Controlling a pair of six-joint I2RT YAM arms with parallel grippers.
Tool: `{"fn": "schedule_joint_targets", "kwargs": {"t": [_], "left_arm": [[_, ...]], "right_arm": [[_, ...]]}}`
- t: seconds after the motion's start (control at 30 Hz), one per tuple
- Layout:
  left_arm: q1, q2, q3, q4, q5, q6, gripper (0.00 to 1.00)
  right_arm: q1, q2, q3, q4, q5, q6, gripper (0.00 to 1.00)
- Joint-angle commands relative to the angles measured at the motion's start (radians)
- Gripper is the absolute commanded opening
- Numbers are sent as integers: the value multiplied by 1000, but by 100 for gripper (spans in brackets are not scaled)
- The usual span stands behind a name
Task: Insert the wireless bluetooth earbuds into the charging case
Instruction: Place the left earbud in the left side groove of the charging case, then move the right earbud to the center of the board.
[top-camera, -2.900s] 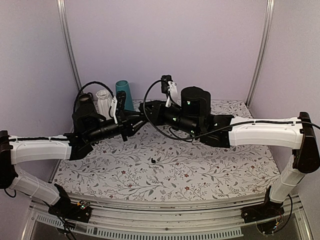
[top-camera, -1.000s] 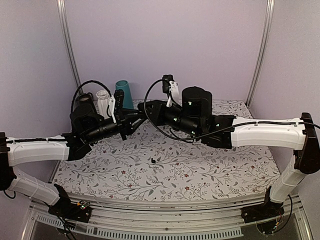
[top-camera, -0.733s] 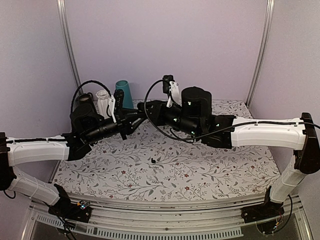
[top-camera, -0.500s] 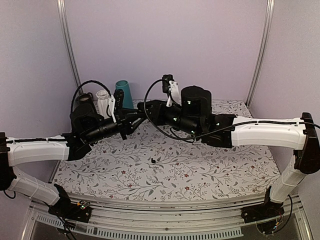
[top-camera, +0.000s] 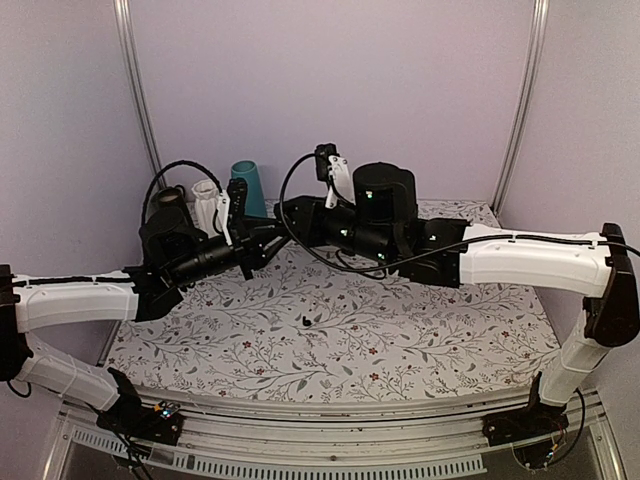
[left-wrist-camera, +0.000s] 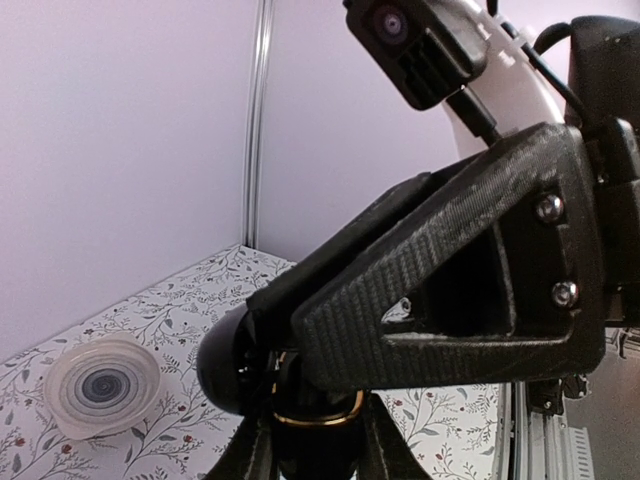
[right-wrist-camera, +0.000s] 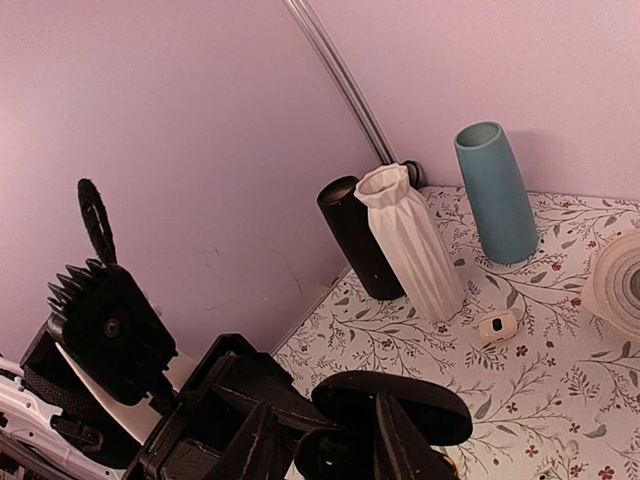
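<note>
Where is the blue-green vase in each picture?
Top external: the teal vase stands at the back, left of middle, just right of the white ribbed vase.
Left wrist: not in it.
Right wrist: the teal vase is at the upper right, to the right of the white ribbed vase.
Shared landmark: the floral cloth shows in all three.

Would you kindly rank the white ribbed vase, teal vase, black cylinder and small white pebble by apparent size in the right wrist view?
1. white ribbed vase, only narrowly ahead of the next
2. teal vase
3. black cylinder, partly hidden behind the white vase
4. small white pebble, clearly smallest
</note>
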Motion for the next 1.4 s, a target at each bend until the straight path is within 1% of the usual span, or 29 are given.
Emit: {"fn": "schedule_joint_targets", "kwargs": {"t": [0.0, 0.07, 0.17, 0.37, 0.47, 0.67, 0.93, 1.07, 1.17, 1.37], "left_arm": [[-8, -22, 16, 104, 8, 10, 0], [-7, -22, 16, 106, 6, 10, 0], [-8, -16, 14, 113, 8, 8, 0], [-6, -18, -16, 152, 13, 5, 0], [-7, -19, -26, 163, 19, 8, 0], [-5, -22, -32, 179, 43, 26, 0], [2, -28, -39, 194, 118, 44, 0], [8, -34, -41, 204, 162, 48, 0], [12, -36, -38, 205, 197, 52, 0], [32, -69, -62, 198, 205, 56, 0]], "right_arm": [[14, 29, 10, -94, -11, -4, 33], [14, 27, 16, -105, -6, 0, 34], [15, 27, 36, -133, -5, 11, 38], [13, -7, 51, -149, -23, 10, 52], [12, -36, 49, -152, -27, 2, 57], [9, -99, 20, -148, -16, -3, 59], [-11, -174, -36, -162, 12, -1, 58], [-15, -198, -63, -169, 24, -28, 58], [-17, -224, -110, -150, 13, -66, 60], [-50, -301, -208, -124, 5, -74, 62]]}}
